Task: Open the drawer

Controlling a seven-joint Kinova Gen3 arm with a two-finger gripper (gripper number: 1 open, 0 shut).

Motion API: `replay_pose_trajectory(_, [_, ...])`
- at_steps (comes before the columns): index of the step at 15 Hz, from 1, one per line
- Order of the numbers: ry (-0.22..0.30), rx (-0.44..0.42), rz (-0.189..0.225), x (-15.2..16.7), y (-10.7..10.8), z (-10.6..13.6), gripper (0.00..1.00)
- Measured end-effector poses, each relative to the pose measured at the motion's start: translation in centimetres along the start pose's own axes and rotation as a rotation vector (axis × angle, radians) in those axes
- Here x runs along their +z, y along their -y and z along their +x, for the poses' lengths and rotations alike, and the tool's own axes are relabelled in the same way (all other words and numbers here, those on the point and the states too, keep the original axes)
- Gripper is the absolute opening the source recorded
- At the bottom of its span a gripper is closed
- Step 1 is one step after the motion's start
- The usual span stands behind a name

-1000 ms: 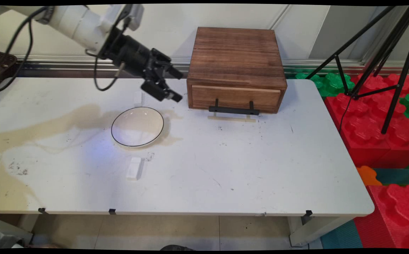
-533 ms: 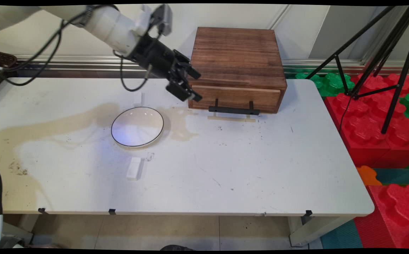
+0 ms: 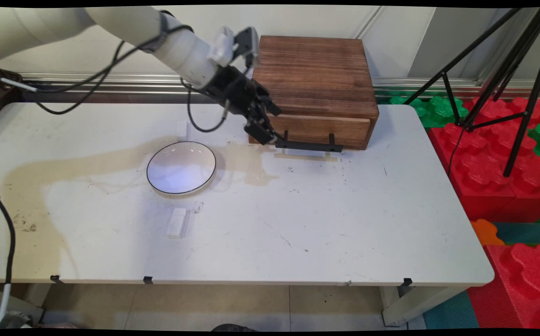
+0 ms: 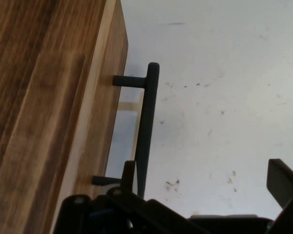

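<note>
- Over the last second the arm has swung right across the back of the worktop (image 3: 298, 224), from above the plate's far rim to the front of the wooden drawer box (image 3: 314, 88).
- The gripper (image 3: 270, 126) now sits above the left end of the black handle (image 3: 309, 146), still well up from the worktop. Whether it actually touches the bar I can't tell from these views.
- In the hand view, the handle (image 4: 145, 131) runs up from just above the linkage, and the box's wood (image 4: 44, 112) fills everything from 9 to 12 o'clock.
- The jaws are apart: one fingertip (image 4: 283, 183) shows out at 4 o'clock and the other is above the bar, with nothing between them.
- The plate (image 3: 181, 167) sits untouched at about 8 o'clock from the gripper, well apart from it now.
- There's a small white block (image 3: 177, 222) at 6 o'clock from the plate, nearer the front edge. Same spot as before.
- The drawer looks closed, same as a second ago. So the arm has lined up on the handle but hasn't grabbed anything.
</note>
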Motion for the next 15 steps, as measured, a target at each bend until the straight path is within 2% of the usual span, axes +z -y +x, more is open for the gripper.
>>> replay_pose_trajectory(8, [0.068, 0.036, 0.017, 6.4, -0.3, 1.4, 1.00])
replay_pose_trajectory(15, [0.109, 0.071, 0.025, 9.9, -0.2, 1.9, 1.00])
